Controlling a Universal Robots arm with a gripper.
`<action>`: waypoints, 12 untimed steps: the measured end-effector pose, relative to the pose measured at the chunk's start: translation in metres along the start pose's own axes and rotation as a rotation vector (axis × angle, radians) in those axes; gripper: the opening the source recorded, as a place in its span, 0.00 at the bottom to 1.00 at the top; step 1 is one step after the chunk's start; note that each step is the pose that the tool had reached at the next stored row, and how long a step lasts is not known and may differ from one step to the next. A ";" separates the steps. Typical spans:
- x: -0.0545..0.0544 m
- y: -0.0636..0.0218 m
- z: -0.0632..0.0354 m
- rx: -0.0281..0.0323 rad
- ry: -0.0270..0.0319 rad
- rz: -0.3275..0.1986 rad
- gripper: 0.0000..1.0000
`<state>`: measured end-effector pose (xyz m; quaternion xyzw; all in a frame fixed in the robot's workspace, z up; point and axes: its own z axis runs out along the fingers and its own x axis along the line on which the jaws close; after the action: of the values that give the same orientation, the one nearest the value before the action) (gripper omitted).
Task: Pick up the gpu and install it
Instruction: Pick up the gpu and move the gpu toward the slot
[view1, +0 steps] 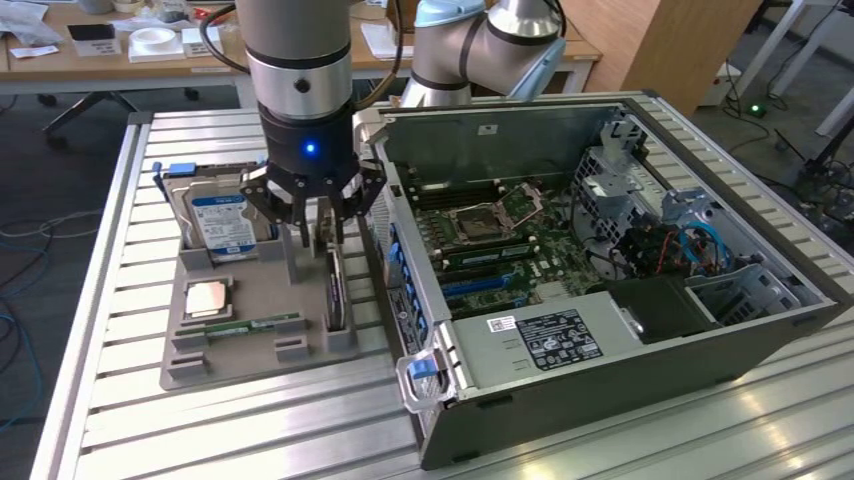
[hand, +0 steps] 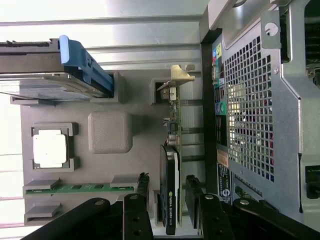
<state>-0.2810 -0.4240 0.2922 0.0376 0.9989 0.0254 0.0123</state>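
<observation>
Exterior view: the gripper (view1: 320, 240) is hanging over the grey fixture tray (view1: 200, 376) on the slatted table (view1: 267, 430). Its fingers are spreading to either side of the gpu (view1: 334, 296), which is standing on edge in the tray at 6 o'clock from the wrist. The hard drive (view1: 220, 222) is sitting at 9 o'clock from the gripper, the memory stick (view1: 240, 326) at about 7 o'clock, and the open computer case (view1: 561, 410) at 3 o'clock. Nothing is being held. Wrist view: the gpu (hand: 171, 195) is running edge-on between the two black fingers (hand: 142, 200), with its black cooler block (hand: 170, 165) nearest them and its silver bracket (hand: 181, 74) at the far end, beside the rear grille of the case. The jaws are standing wide apart, and a strip of tray is showing between each finger and the card, so neither pad appears to be touching it. To grasp well, the operator should probably be keeping the pads parallel to the card's two faces and centring them along the cooler block rather than on the bare board. The pads should be closing evenly so that the card is not tilting in its slot, and the finger on the case side should be staying off the case wall.
</observation>
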 end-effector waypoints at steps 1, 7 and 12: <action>0.000 0.0000 0.0000 -0.0001 -0.0001 0.000 0.43; 0.000 0.0000 0.0000 0.0000 -0.0001 0.000 0.43; 0.000 0.0000 0.0000 -0.0001 0.0000 0.000 0.43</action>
<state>-0.2809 -0.4240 0.2922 0.0376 0.9989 0.0254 0.0123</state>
